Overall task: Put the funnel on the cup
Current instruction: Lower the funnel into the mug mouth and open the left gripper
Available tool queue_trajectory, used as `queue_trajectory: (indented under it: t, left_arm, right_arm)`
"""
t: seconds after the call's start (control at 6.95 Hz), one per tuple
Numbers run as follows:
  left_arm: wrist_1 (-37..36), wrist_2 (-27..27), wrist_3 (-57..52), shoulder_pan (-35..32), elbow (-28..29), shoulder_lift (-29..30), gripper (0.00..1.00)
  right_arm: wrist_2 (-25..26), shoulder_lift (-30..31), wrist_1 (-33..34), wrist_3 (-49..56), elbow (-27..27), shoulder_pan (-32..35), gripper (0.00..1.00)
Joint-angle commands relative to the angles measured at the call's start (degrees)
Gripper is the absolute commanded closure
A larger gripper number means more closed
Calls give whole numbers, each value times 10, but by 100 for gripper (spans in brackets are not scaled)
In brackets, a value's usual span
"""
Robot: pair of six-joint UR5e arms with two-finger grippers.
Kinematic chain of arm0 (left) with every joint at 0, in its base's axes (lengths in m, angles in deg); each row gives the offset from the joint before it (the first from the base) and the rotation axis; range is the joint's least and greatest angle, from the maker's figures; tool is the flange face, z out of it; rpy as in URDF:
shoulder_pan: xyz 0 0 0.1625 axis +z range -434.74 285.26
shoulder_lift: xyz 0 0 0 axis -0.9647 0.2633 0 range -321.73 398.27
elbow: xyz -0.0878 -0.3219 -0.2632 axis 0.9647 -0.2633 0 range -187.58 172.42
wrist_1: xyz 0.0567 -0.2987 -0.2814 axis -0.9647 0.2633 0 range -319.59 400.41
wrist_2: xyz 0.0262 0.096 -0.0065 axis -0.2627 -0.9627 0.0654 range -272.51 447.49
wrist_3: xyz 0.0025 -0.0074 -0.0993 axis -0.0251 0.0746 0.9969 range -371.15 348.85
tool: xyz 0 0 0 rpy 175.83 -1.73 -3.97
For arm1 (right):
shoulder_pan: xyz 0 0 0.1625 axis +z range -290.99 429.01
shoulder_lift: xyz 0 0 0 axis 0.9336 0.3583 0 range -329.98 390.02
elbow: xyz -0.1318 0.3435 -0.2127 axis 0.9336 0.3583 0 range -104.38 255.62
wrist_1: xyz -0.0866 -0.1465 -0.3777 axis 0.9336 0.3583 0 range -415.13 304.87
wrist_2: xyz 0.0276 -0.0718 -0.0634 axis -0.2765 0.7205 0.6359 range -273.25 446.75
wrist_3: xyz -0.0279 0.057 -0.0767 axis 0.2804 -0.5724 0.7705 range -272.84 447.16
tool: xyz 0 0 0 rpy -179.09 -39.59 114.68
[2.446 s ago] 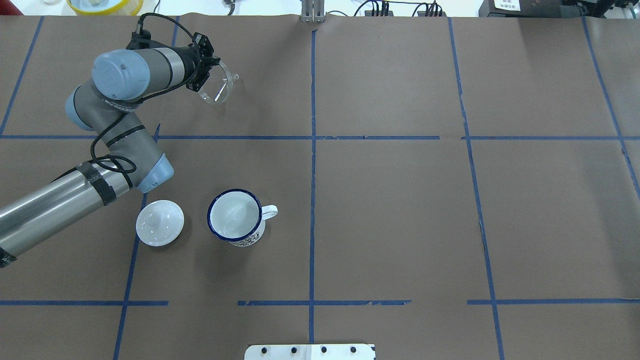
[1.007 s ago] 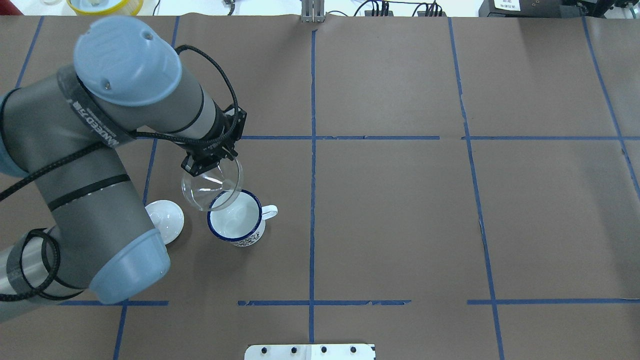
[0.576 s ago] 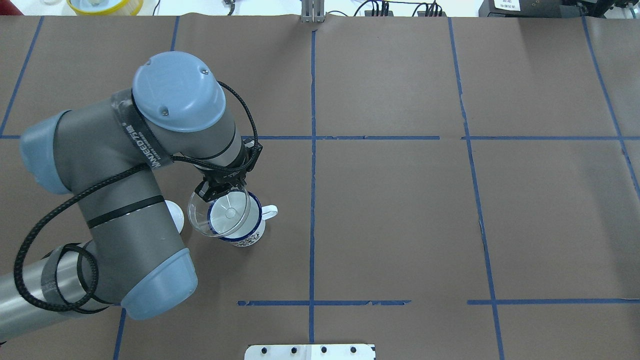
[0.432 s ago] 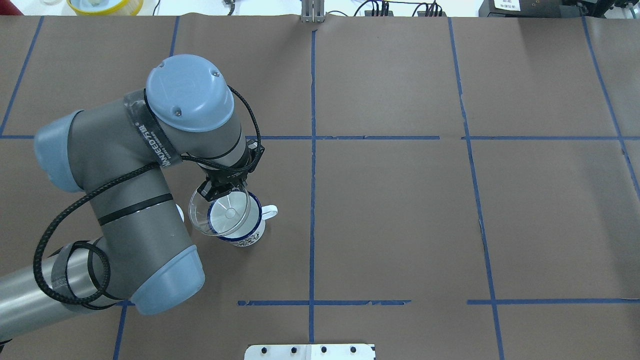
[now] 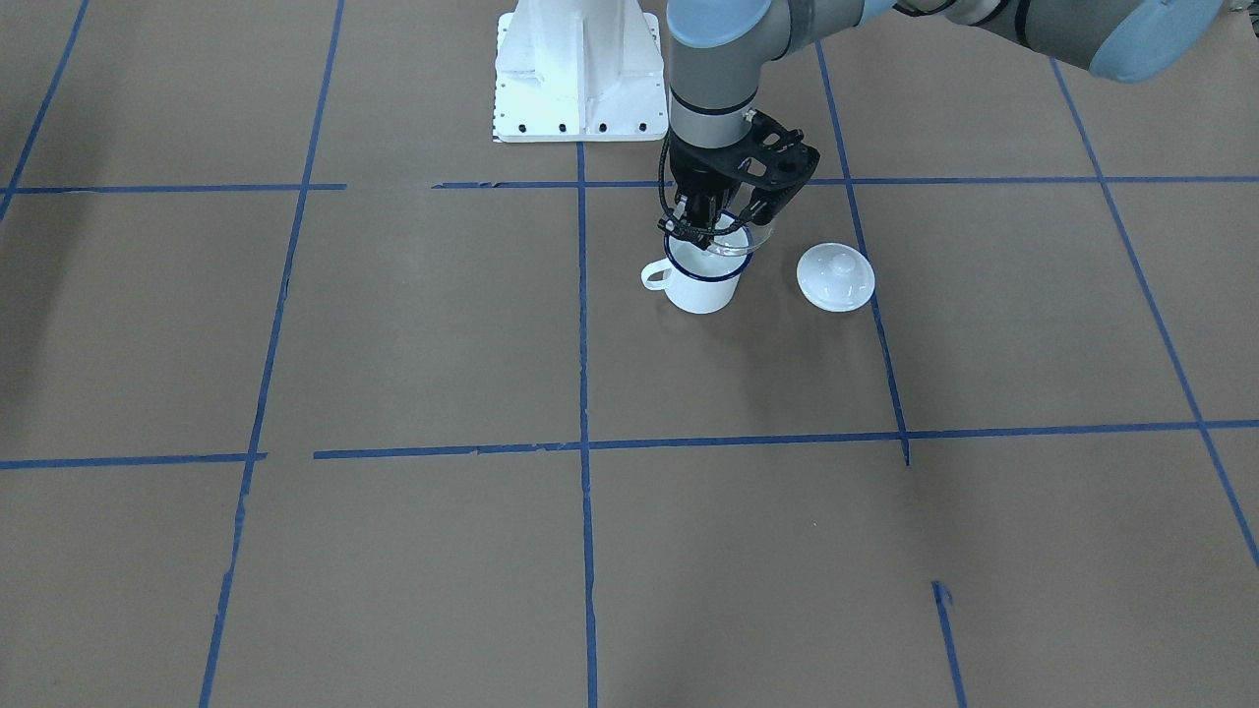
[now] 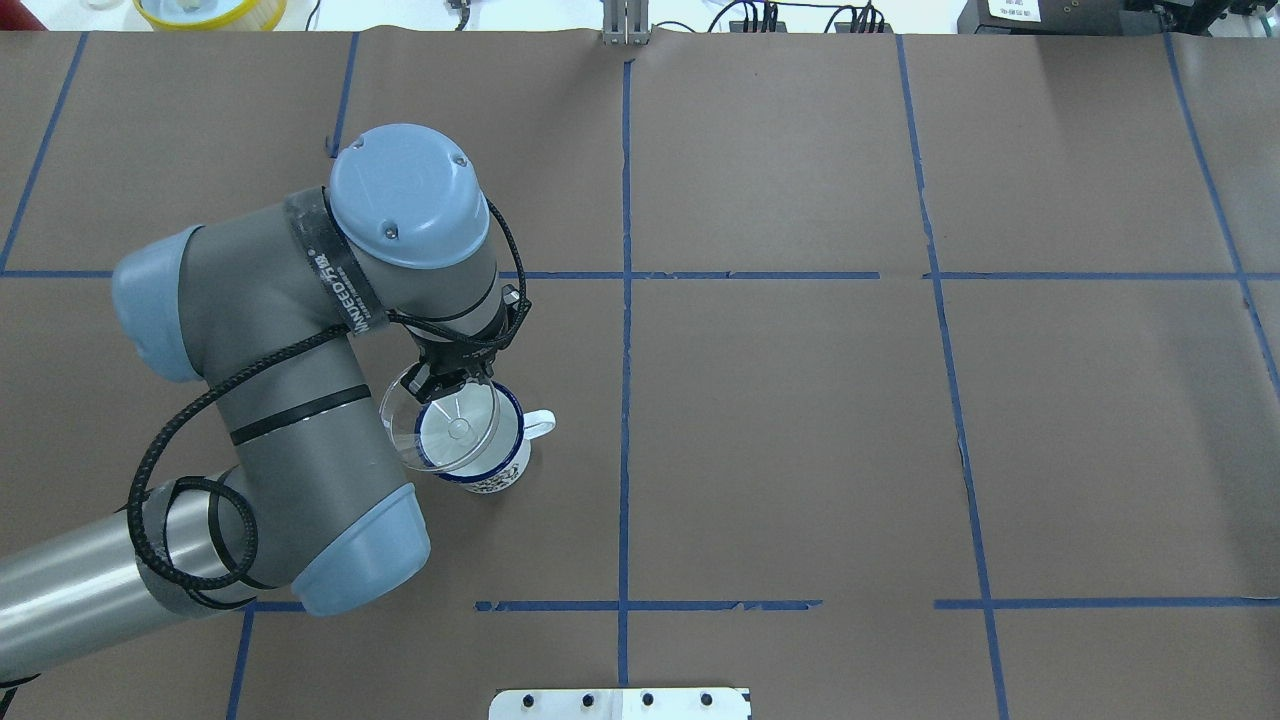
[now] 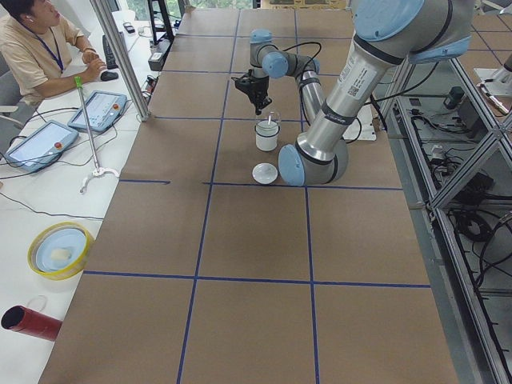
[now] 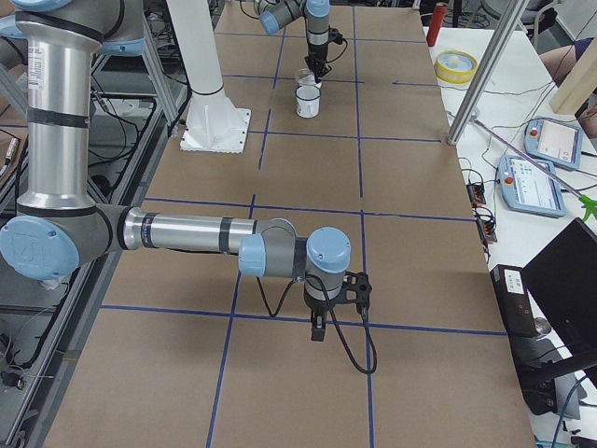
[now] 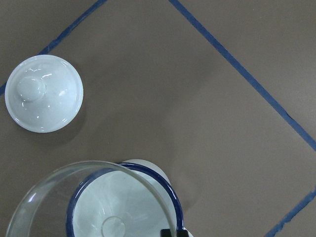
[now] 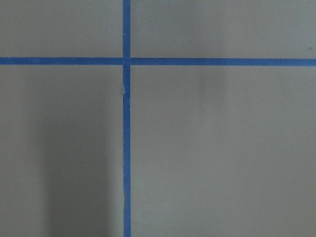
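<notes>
Starting at the robot's right end of the desk [image 8: 420,233]: hanging the right claw [image 8: 318,330] low over the brown paper, pointing straight down, close by a blue tape line [image 10: 126,148]. Being released, with its fingers wide open. Seeing only paper and crossing tape through the right wrist camera.

Moving farther along, past the white base plate [image 8: 216,131]: standing the cup [image 5: 700,290] upright on the desk, white with a dark blue rim, turning its loop handle [image 6: 540,423] toward the robot's right. Showing a dark print [image 6: 490,485] low on the wall facing the robot.

Reaching down from above with the left claw [image 6: 447,377], clenching on the funnel [image 6: 425,440] at one edge of its rim. Holding the clear cone mouth-up over the cup, with the spout [image 6: 459,428] pointing down inside the ring of the blue rim. Sitting off-centre, overhanging the cup's rim on the lid side and leaving a crescent of the mouth uncovered on the handle side. Being unable to tell whether touching the rim or hovering just above it.

Going farther still, to the robot's left of the cup: leaving the white domed lid [image 5: 835,277] lying knob-up on the desk, near the cup but apart from it, hiding under the left arm in the overhead view.
</notes>
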Motion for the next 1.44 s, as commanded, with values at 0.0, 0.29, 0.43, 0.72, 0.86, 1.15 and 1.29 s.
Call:
queue_trajectory:
  t: [0.0, 0.29, 0.43, 0.72, 0.86, 1.15, 1.29]
  left_arm:
    - [1, 1, -4, 8, 12, 1, 100]
    - [12, 0, -5, 14, 26, 3, 100]
    - [16, -1, -5, 14, 37, 9, 100]
    - [16, -1, -15, 14, 49, 13, 100]
    - [16, -1, -15, 14, 55, 13, 61]
    - [15, 0, -32, 14, 51, 14, 1]
    - [15, -2, -41, 13, 43, 15, 1]
  right_arm:
    - [0, 0, 0, 0, 0, 0, 0]
    - [0, 0, 0, 0, 0, 0, 0]
    - [0, 0, 0, 0, 0, 0, 0]
    - [0, 0, 0, 0, 0, 0, 0]
    - [0, 0, 0, 0, 0, 0, 0]
    - [0, 0, 0, 0, 0, 0, 0]
    - [0, 0, 0, 0, 0, 0, 0]
